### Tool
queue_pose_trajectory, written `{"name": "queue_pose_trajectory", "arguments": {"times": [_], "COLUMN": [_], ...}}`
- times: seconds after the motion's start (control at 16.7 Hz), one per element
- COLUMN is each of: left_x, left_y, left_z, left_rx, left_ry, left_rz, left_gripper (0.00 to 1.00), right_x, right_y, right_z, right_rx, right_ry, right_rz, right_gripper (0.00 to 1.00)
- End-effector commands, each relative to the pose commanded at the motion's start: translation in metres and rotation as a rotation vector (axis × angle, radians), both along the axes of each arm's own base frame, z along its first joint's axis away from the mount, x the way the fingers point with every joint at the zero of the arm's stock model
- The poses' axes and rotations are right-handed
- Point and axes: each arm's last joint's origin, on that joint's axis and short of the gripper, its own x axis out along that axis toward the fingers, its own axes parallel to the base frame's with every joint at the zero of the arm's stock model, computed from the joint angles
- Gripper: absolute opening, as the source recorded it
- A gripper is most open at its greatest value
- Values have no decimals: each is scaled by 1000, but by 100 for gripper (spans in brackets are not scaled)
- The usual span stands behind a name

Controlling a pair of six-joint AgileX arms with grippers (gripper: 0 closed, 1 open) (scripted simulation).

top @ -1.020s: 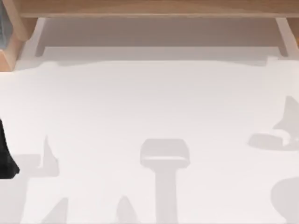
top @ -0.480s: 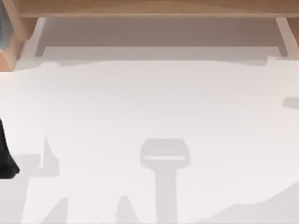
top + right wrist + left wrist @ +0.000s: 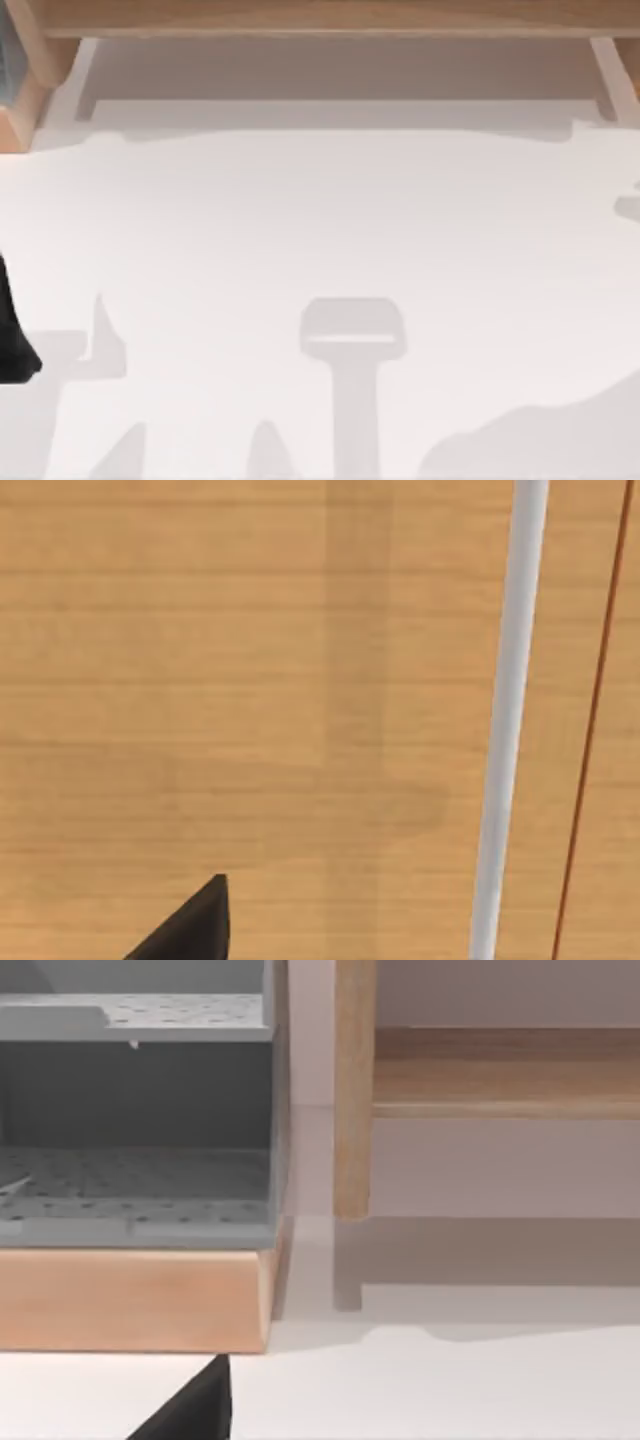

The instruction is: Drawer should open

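The left tool (image 3: 12, 330) is a black shape cut off at the smooth white desk (image 3: 320, 250)'s left edge; whether its fingers are apart I cannot tell. Before its wrist stands a grey perforated rack (image 3: 135, 1175) on a pale wood base. The right tool (image 3: 190, 925), one dark tip visible, faces the grained wooden drawer (image 3: 250, 680) beside a slim white bar handle (image 3: 510, 710).

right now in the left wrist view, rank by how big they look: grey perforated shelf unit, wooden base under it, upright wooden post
1. Grey perforated shelf unit, largest.
2. Wooden base beneath it.
3. Upright wooden post, smallest.
Nearness to the camera may affect this.
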Motion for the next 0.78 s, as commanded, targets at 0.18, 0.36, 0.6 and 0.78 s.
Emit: {"name": "queue_pose_trajectory", "arguments": {"times": [0.18,0.36,0.6,0.78], "left_x": [0,0,0,0], "left_y": [0,0,0,0], "left_z": [0,0,0,0], "left_rx": [0,0,0,0], "left_ry": [0,0,0,0], "left_rz": [0,0,0,0], "left_gripper": [100,100,100,100], "right_x": [2,15,25,25], "right_y": [-1,-1,0,0], "right_z": [1,0,0,0], "right_rx": [1,0,0,0], "right_ry": [0,0,0,0], "right_rz": [-1,0,0,0], "right_gripper": [100,100,100,92]}}
